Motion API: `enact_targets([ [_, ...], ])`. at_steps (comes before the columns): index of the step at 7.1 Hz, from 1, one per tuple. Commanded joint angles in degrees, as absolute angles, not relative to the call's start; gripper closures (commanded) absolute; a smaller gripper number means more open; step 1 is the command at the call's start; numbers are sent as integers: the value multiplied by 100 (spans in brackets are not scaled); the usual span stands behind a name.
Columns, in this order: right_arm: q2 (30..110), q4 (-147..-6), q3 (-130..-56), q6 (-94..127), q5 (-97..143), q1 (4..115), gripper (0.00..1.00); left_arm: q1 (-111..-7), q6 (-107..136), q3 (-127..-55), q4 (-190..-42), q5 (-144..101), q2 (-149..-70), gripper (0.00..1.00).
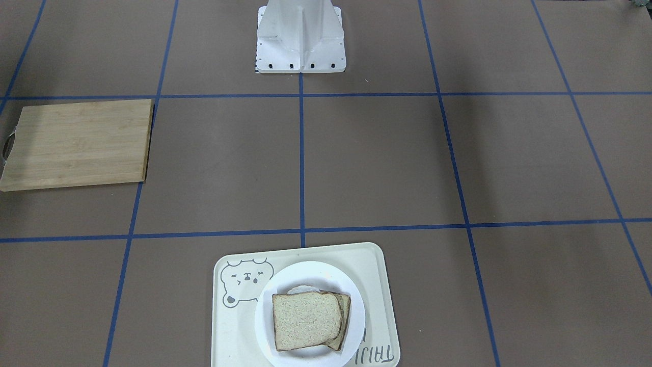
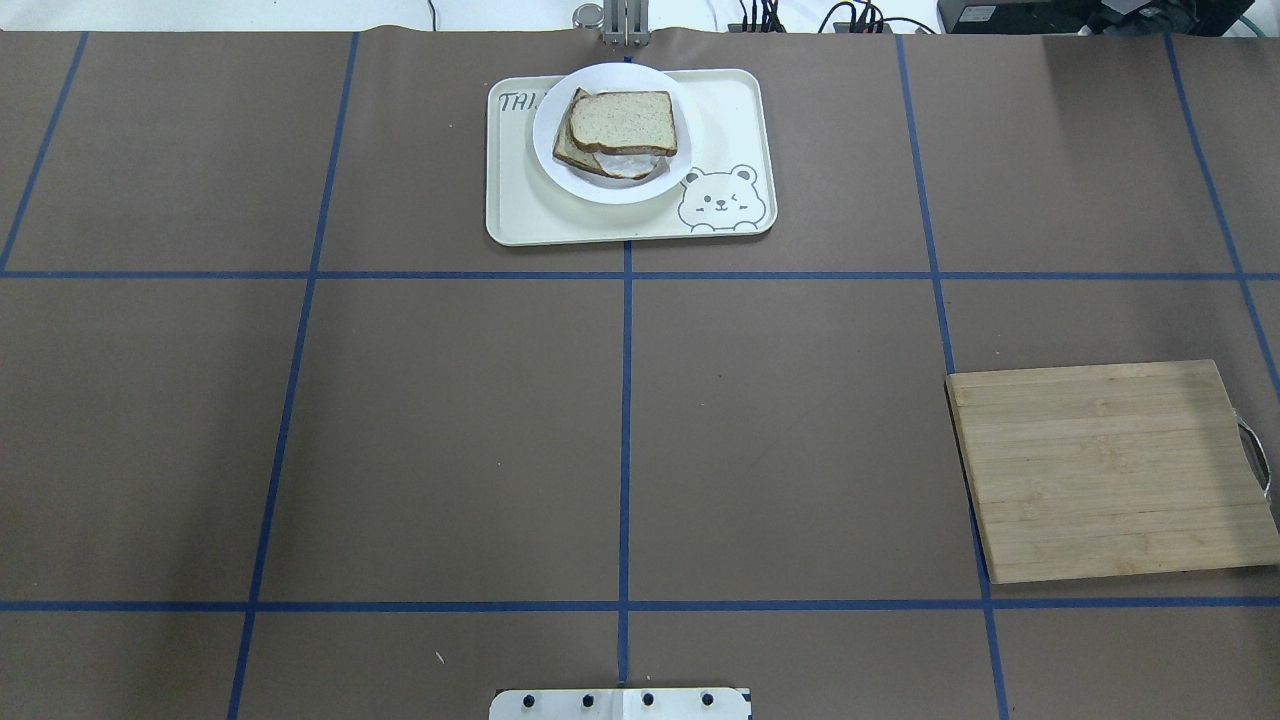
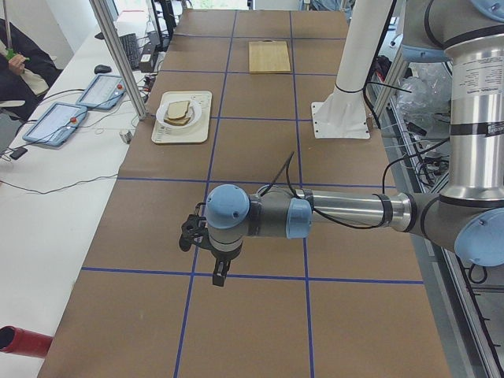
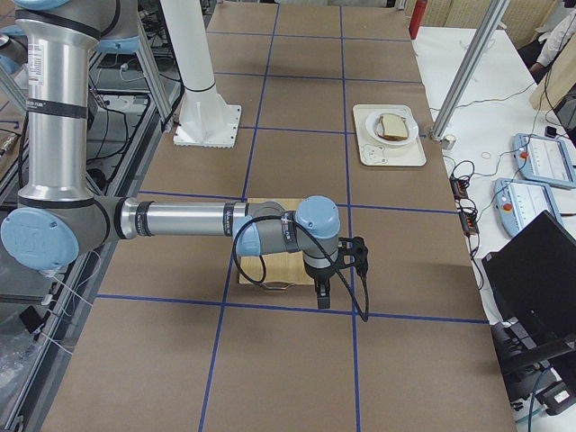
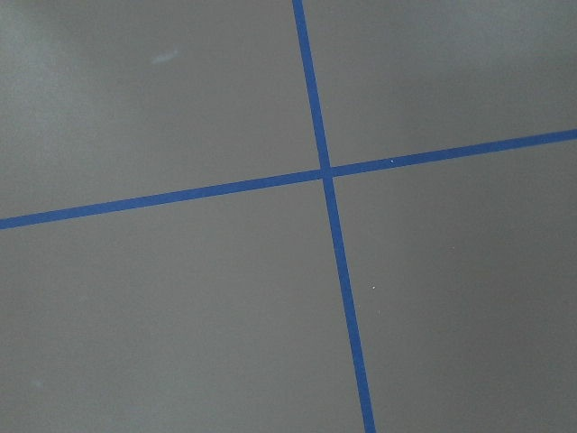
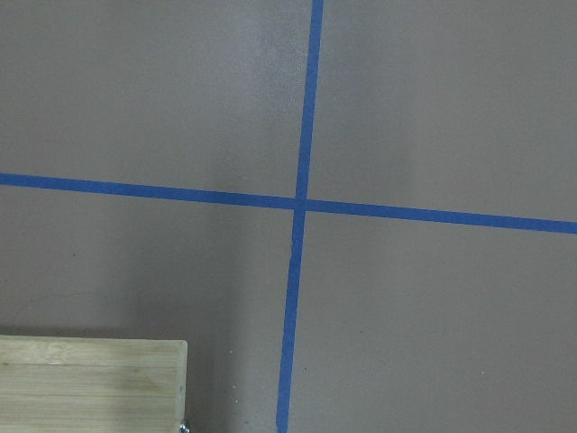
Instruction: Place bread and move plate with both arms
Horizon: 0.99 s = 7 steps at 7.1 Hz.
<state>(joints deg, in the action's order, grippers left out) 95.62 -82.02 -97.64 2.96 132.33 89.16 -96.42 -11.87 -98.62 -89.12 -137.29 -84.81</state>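
Note:
The plain bread slice (image 1: 304,320) lies on top of a second slice, with egg white (image 2: 625,165) showing between them. Both sit on the white plate (image 1: 264,318), which stands on the cream bear tray (image 1: 377,285) at the table's far side from the robot. The bread (image 2: 624,121) and plate (image 2: 550,125) also show in the overhead view. My left gripper (image 3: 220,276) hangs over bare table far from the plate; I cannot tell if it is open. My right gripper (image 4: 322,297) hangs beside the cutting board; I cannot tell its state either.
A bamboo cutting board (image 2: 1110,470) lies on the robot's right side; its corner shows in the right wrist view (image 6: 90,383). The white robot base (image 1: 300,38) stands at the table's near-robot edge. Both wrist views show brown table with blue tape lines. Operators' tablets (image 3: 51,124) lie beside the table.

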Motion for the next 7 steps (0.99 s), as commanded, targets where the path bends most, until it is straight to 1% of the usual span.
enact_targets([
  [1,9562,-8200,-9765,299,13289,8912,0,-9642,-1187,-9870,-8912,-13729,-8447,2],
  [7,9562,-8200,-9765,299,13377,8912,0,-9642,-1134,-9853,-9483,-13685,-8183,2],
])
